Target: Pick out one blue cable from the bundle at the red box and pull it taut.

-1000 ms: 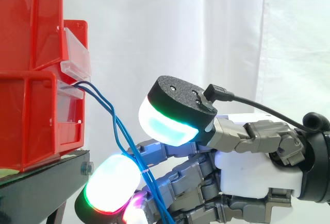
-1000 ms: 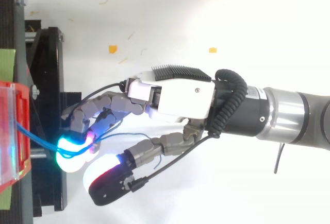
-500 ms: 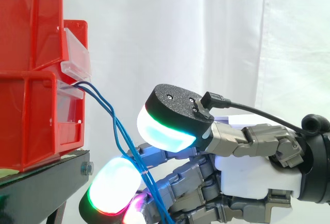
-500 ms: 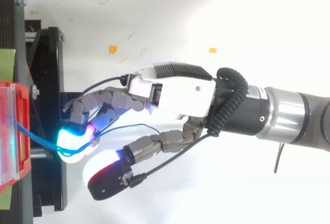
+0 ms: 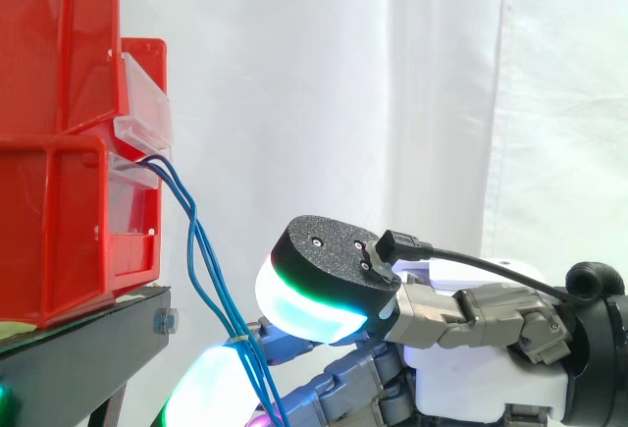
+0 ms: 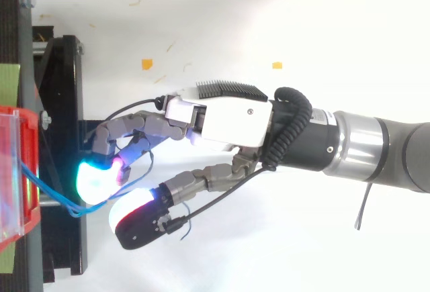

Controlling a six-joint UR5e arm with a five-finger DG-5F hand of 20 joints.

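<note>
From lower red bin (image 5: pixel 59 221) clear front flap, blue cables (image 5: pixel 193 240) sagging in loose curve past black stand (image 5: pixel 88 348) edge, running down into robot hand (image 6: pixel 228 121). Fingers (image 6: pixel 127 137) and thumb open on either side of cables, glowing thumb pad sitting just beside them.
</note>
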